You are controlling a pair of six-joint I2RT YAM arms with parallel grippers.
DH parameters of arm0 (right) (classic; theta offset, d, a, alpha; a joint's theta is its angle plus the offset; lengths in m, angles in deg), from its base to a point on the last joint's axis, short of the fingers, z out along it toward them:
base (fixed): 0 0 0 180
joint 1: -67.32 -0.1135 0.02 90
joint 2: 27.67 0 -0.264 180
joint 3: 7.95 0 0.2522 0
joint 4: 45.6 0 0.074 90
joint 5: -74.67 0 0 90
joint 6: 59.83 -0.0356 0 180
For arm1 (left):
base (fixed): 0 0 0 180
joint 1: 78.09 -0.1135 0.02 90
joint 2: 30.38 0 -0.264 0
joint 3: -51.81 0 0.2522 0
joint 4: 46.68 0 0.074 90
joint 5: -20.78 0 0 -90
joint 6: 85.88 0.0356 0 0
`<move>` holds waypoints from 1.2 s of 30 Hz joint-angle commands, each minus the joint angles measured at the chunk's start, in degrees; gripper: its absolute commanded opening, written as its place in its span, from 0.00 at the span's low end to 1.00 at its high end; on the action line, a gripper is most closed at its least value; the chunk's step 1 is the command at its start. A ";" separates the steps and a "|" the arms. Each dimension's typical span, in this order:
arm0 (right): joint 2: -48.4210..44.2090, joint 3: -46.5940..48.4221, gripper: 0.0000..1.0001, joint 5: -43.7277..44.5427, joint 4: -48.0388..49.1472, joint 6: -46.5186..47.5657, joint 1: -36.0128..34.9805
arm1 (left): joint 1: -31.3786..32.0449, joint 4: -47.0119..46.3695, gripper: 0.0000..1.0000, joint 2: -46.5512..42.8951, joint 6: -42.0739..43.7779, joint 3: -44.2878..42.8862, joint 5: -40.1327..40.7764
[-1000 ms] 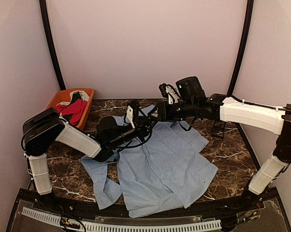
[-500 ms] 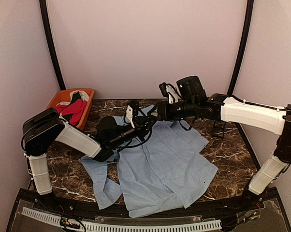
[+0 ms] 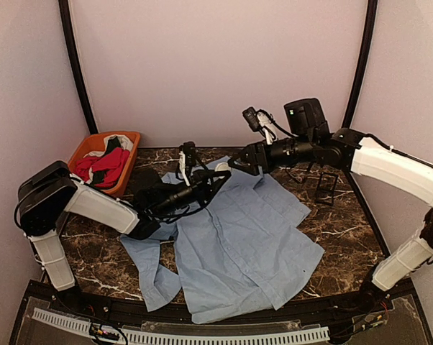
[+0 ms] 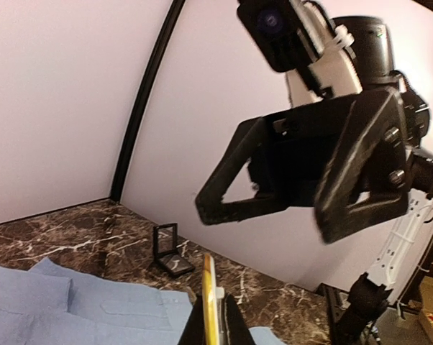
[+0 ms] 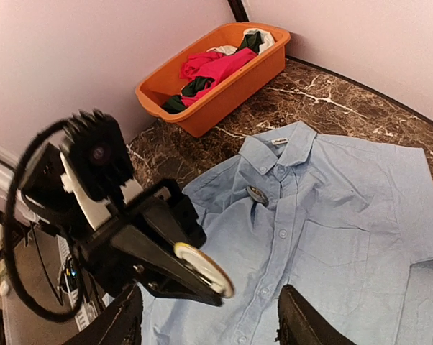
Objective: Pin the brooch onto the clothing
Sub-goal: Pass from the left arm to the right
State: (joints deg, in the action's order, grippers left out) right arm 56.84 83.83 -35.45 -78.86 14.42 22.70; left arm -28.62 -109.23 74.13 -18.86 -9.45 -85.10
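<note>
1. Up in the air over the collar end: the round cream-and-gold brooch [image 5: 202, 269], nipped edge-on in the shut left hand [image 4: 215, 320]. Below it, the light blue button-up shirt [image 3: 252, 244] lies spread flat on the dark marble surface [image 3: 101, 259].
2. The right hand [image 4: 267, 215] hangs just beside it, jaws wide and empty. My worry is a thin grip on a slick disc: one nudge from that hand and it twists or drops.
3. Loose fabric could bunch or lift rather than take the pin.
4. A small round silvery piece [image 5: 257, 194] sits just below the collar; I can't tell what it is.
5. The orange plastic basket [image 5: 231, 86] of red, black and white garments and a small black stand [image 4: 170, 253] sit well apart. Only the two arms crowd each other.
</note>
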 commanded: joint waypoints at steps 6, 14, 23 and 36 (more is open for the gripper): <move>-2.09 -2.14 0.61 -17.77 -6.80 22.55 1.72 | 0.33 12.87 0.01 -14.91 -11.33 1.64 -17.46; -3.84 -0.11 0.59 -30.68 -4.16 21.13 1.73 | 0.94 34.69 0.01 -24.06 -5.13 3.27 -18.68; 2.03 4.46 0.52 -34.22 -6.04 18.25 0.49 | 1.06 46.30 0.01 -26.87 0.46 1.33 -20.99; 6.63 4.93 0.43 -36.66 -7.69 21.33 -1.92 | 1.02 45.07 0.01 -26.22 -0.48 1.00 -24.76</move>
State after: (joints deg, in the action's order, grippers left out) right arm 61.21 87.83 -70.75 -86.01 34.22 21.69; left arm -27.94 -63.24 48.30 -19.00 -7.03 -107.50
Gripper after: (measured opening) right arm 0.446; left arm 0.047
